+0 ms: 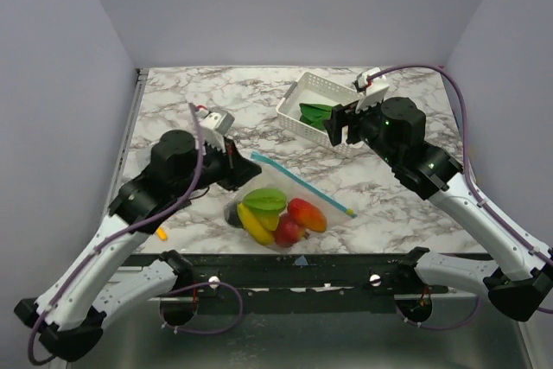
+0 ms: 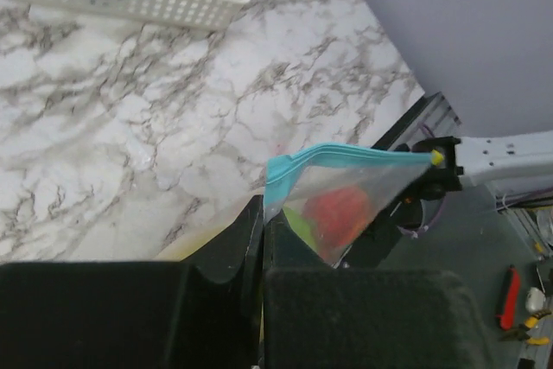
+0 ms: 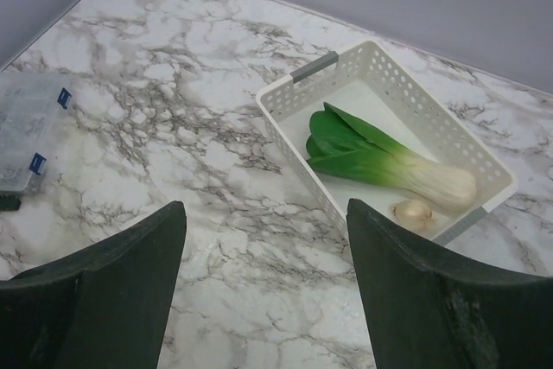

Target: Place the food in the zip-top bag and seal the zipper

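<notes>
Two claws: left claw [image 2: 263, 213] is pinched tight on the bag's corner, just under the zipper; right claw [image 3: 266, 206] is spread wide with nothing between its fingers, over the table beside the basket.
Bag [image 1: 298, 193]: thin, clear, crinkled plastic, hanging from the left claw above the marble table [image 1: 199, 101] near its front edge, between the two arms.
Zipper [image 1: 302, 183]: light blue-teal strip along the bag's far edge; I cannot tell whether it is pressed shut along its length.
Food: glossy toys, all inside the bag and touching one another: a green piece [image 1: 263, 199], a yellow banana [image 1: 253, 224], an orange-red fruit [image 1: 308, 214], a red one [image 1: 288, 232] and a dark purple one [image 1: 235, 213].
Basket [image 3: 380, 75]: white and perforated, at the table's far right, well apart from the bag; it holds a bok choy [image 3: 371, 157] and, near its pale stem, a garlic bulb [image 3: 413, 211].
</notes>
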Controlling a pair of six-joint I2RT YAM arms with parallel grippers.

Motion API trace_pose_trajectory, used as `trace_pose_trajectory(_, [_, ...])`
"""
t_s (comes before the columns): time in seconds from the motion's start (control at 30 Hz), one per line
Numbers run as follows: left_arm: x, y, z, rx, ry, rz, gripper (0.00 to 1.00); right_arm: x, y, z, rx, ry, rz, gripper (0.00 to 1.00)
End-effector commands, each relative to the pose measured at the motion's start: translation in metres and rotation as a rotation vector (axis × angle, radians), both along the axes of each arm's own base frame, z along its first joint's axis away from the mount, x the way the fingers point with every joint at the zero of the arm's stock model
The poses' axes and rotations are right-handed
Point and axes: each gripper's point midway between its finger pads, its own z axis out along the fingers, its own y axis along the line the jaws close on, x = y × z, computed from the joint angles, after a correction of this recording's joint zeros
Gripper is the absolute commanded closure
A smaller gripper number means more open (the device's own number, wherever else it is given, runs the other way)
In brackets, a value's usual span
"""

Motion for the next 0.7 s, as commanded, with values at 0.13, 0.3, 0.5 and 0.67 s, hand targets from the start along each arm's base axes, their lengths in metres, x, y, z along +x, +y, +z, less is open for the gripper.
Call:
trace_pose_trajectory(0.13, [0.109,0.007,-0.088,0.066,0.392,0.342,1.0,0.003,-0.013,0.01,-0.001,-0.037,-0.061,0.22])
trace_pose_trajectory(0.3, [0.153,0.026,-0.128,0.095,0.513,0.517,1.0,-0.001,-0.022,0.009,-0.003,-0.044,-0.081,0.21])
trace_pose_trajectory(0.5, [0.175,0.038,-0.154,0.082,0.615,0.616,1.0,0.002,-0.024,0.002,-0.016,-0.038,-0.1,0.2])
trace_pose_trajectory(0.67, [0.179,0.044,-0.153,0.086,0.633,0.628,0.71,0.002,-0.033,0.002,-0.003,-0.035,-0.152,0.2])
